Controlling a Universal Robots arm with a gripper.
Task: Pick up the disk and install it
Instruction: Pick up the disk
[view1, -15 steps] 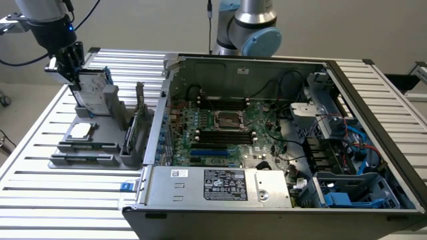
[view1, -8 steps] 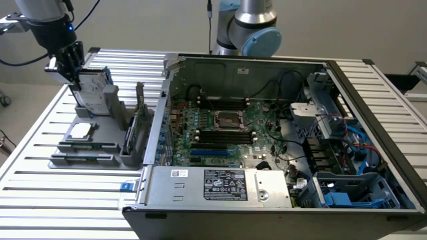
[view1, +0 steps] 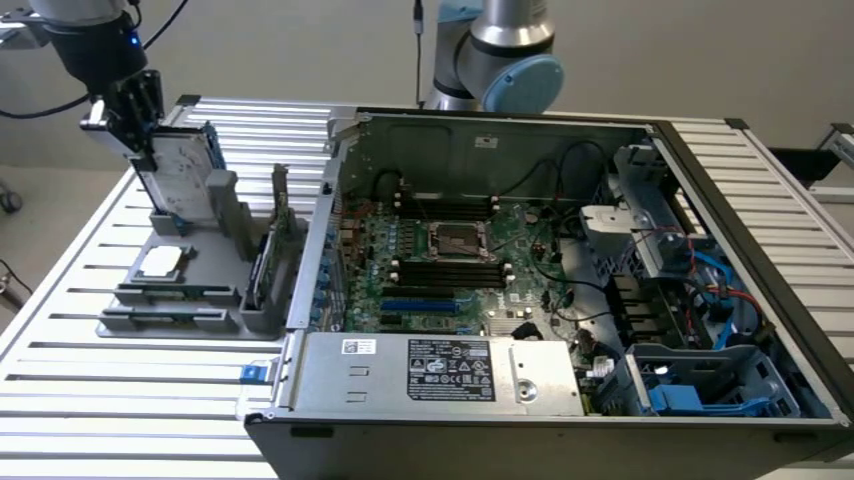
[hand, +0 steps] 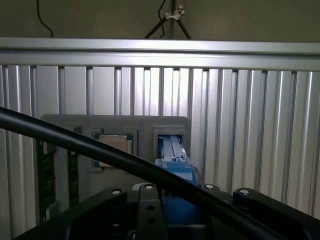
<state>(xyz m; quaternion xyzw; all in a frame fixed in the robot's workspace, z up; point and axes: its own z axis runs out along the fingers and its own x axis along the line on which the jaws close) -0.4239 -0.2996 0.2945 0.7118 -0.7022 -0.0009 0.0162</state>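
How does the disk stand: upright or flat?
Upright, slightly tilted: the disk stands on end at the grey holder, with the gripper closed on its top end.

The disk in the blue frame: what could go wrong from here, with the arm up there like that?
1. The end effector seems to grip the disk only near its upper edge, so the disk might tilt or slip.
2. The disk's lower end looks seated in the grey holder. Pulled askew, it could jam there.
3. A black cable crosses in front of the wrist camera and might snag.
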